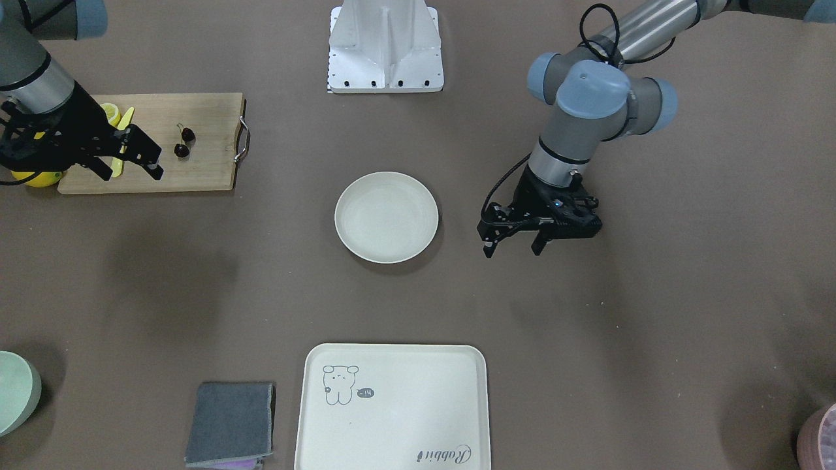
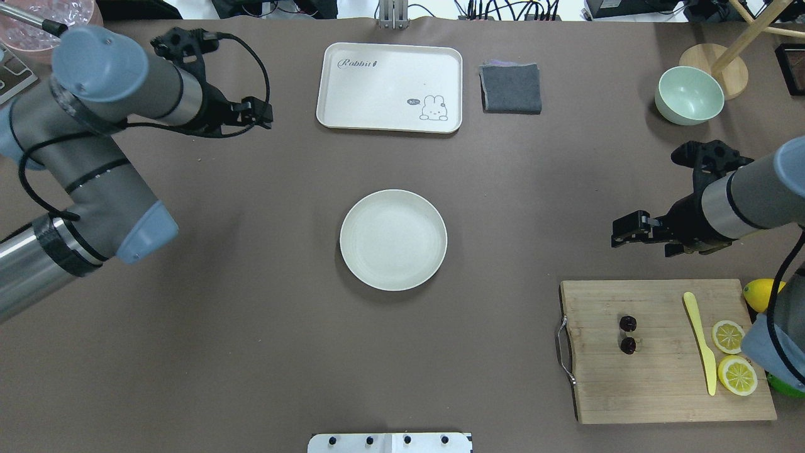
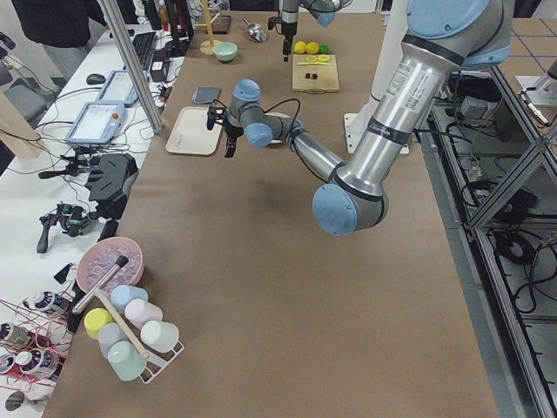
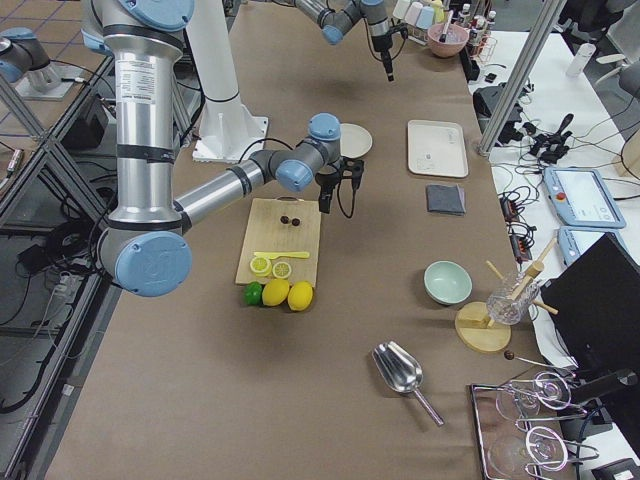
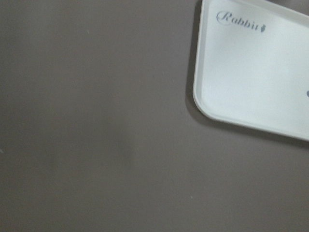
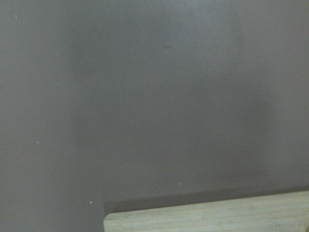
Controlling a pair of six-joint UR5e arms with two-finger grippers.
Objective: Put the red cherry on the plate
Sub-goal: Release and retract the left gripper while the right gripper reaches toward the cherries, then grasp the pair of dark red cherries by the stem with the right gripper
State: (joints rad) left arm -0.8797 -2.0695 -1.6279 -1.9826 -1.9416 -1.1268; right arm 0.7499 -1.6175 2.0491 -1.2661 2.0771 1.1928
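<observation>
Red cherry (image 2: 628,345) not yet lifted: lying on the cutting board (image 2: 660,384), toward its handled end, well apart from the yellow knife (image 2: 700,340) and the lemon slices (image 2: 727,336). Two tiny dark fruits side by side, nearly touching. Stems too thin to trace from overhead, so probably joined, though hard to confirm. Plate (image 2: 393,240) bare at mid-bench, well apart from the board.

Right gripper (image 1: 132,173) hovering above the bench just off the board's edge away from the robot, beside rather than over the fruit. Jaws spread wide, holding nothing. Only brown bench and a corner of the board in its wrist view, no cherry. Left gripper (image 1: 513,250) poised on the plate's other side, near the cream tray (image 2: 377,88); jaws likewise parted and empty.

Judged as the approach step, with the pick still ahead. Very light load, likely smooth and round, so prone to rolling or squirting out of a flat pinch. Small against the jaws' spread: narrow first, then come straight down. Best hold probably across one fruit at its widest part, with the other dangling by the stem, or across both fruits at once. Stems themselves too fine to trust. Gentle squeeze only, soft skin if real, slippery if plastic. Low carry to the plate and release close to its floor, to stop any roll over the rim.
</observation>
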